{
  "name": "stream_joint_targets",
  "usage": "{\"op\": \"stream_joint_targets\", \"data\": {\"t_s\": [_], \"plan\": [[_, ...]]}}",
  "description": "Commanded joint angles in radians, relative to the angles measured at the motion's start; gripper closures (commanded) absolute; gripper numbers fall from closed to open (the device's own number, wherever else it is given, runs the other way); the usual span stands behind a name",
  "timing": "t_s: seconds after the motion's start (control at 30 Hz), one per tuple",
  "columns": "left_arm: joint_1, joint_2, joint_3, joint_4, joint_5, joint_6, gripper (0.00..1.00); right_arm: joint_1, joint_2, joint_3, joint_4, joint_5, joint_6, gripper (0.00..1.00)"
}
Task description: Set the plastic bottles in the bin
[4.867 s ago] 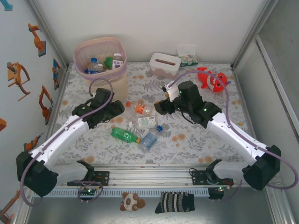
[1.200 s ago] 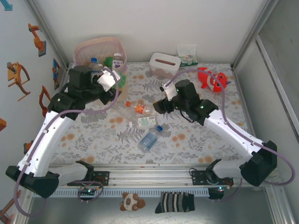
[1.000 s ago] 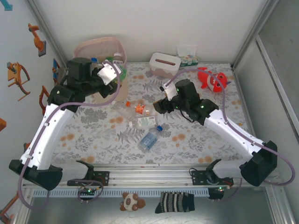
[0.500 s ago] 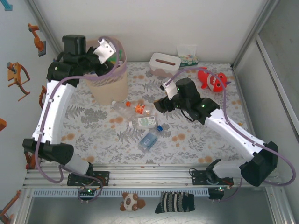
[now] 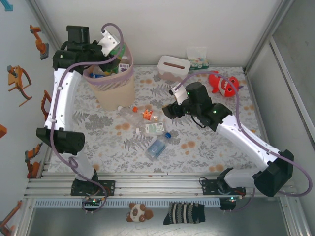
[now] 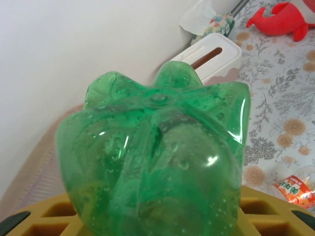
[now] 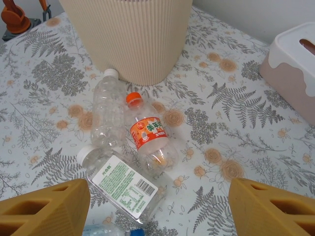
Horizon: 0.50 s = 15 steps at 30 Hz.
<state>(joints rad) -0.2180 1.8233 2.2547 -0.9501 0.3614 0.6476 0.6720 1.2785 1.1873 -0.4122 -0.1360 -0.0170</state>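
Four plastic bottles (image 5: 154, 129) are lying on the table (image 5: 211, 147), on the near side of the beige bin (image 5: 118, 93), beneath the right gripper (image 7: 158, 194), whose fingers are standing spread and empty. Left gripper (image 5: 114, 51) is pinching a green bottle (image 6: 157, 162), seemingly over the bin.

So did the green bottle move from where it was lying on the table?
Yes. The green bottle left the table in front of the bin; the left hand now holds it up over the bin's rim.

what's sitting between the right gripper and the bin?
Right wrist view: three bottles lying on the table between right gripper and bin: clear bottle, orange-labelled bottle, white-labelled bottle.
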Motion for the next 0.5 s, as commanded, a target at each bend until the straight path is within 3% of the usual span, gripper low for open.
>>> {"op": "stream_joint_targets", "data": {"t_s": [0.0,0.23,0.47], "plan": [[0.032,0.049,0.041,0.026,0.099,-0.103,0.69,0.009,-0.037,0.028,0.003,0.026,-0.012,0.27],[0.055,0.149,0.075,0.099,0.13,-0.405,0.69,0.009,-0.048,0.015,0.003,0.042,-0.01,0.27],[0.051,0.192,0.074,-0.001,0.145,-0.456,0.68,0.009,-0.044,0.009,0.004,0.045,-0.015,0.26]]}}
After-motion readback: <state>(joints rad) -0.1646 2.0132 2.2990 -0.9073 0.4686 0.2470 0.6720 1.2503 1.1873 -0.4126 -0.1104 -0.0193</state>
